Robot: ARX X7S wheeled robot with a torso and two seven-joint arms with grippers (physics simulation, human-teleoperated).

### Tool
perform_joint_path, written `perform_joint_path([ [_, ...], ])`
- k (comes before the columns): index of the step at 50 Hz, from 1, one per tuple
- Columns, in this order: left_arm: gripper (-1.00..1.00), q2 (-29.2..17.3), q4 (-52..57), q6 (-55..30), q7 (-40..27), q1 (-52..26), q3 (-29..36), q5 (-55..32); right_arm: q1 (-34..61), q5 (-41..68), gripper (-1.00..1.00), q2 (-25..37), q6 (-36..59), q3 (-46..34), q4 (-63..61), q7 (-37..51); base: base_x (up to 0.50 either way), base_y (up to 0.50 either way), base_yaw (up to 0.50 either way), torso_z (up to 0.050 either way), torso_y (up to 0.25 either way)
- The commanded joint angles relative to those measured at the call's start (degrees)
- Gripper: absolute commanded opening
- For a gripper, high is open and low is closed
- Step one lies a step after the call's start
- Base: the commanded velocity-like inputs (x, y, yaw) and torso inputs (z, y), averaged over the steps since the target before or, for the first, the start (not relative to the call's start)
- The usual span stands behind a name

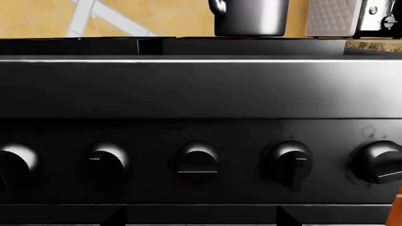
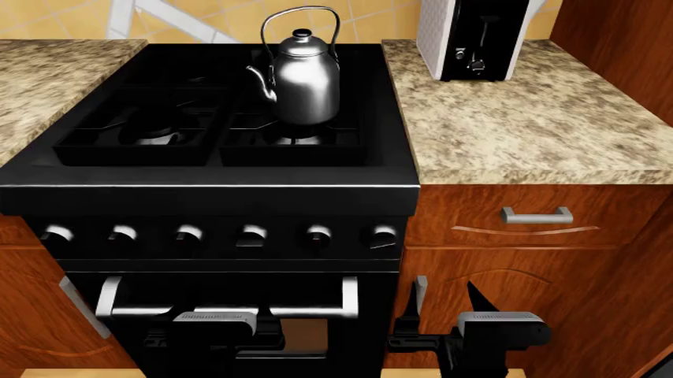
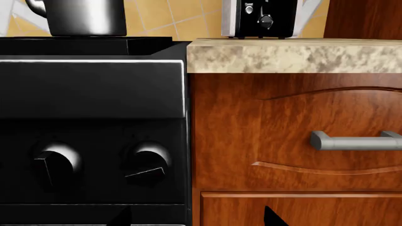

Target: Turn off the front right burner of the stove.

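Observation:
The black stove (image 2: 210, 185) fills the middle of the head view, with six silver-tipped knobs in a row. The front right burner (image 2: 298, 139) shows in its black grate just below a steel kettle (image 2: 302, 75). No flame shows. The rightmost knob (image 2: 381, 235) is tilted off upright in the left wrist view (image 1: 380, 162) and the right wrist view (image 3: 148, 168). My left gripper (image 2: 226, 311) is open and empty before the oven door, below the middle knobs (image 1: 201, 221). My right gripper (image 2: 449, 301) is open and empty at the stove's right edge (image 3: 196, 219).
A silver oven-door bar handle (image 2: 226, 303) runs just below the knobs. A wooden drawer with a metal pull (image 2: 537, 214) sits right of the stove. A white and black toaster (image 2: 474, 35) stands on the speckled counter (image 2: 526, 134).

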Motion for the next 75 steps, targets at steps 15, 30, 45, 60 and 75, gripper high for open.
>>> perform_joint_path([
  [15,1.0,-2.9,-0.2,-0.3,-4.4,-0.1,3.2,-2.5,0.7,-4.8,1.0,3.8,1.9,-6.1,-2.1,5.5,0.0,0.0,0.0,0.0,0.0],
  [30,1.0,-4.2,-0.2,-0.5,-5.7,0.0,4.4,-4.1,3.4,-3.6,1.0,6.1,11.4,-8.2,-11.6,3.0,0.0,0.0,0.0,0.0,0.0],
  [45,1.0,-5.0,0.1,-2.3,-5.8,-0.3,5.4,-6.7,9.5,-9.4,1.0,9.5,30.2,-14.6,-18.8,-0.9,0.0,0.0,0.0,0.0,0.0],
  [60,1.0,-6.0,0.1,-2.4,-6.6,-0.1,6.5,-8.0,13.8,-20.2,1.0,13.7,39.8,-26.5,-20.2,-2.6,0.0,0.0,0.0,0.0,0.0],
  [75,1.0,-6.7,0.4,-2.4,-7.2,-0.1,7.6,-8.8,15.0,-27.3,1.0,15.2,37.9,-33.6,-17.5,0.8,0.0,0.0,0.0,0.0,0.0],
])
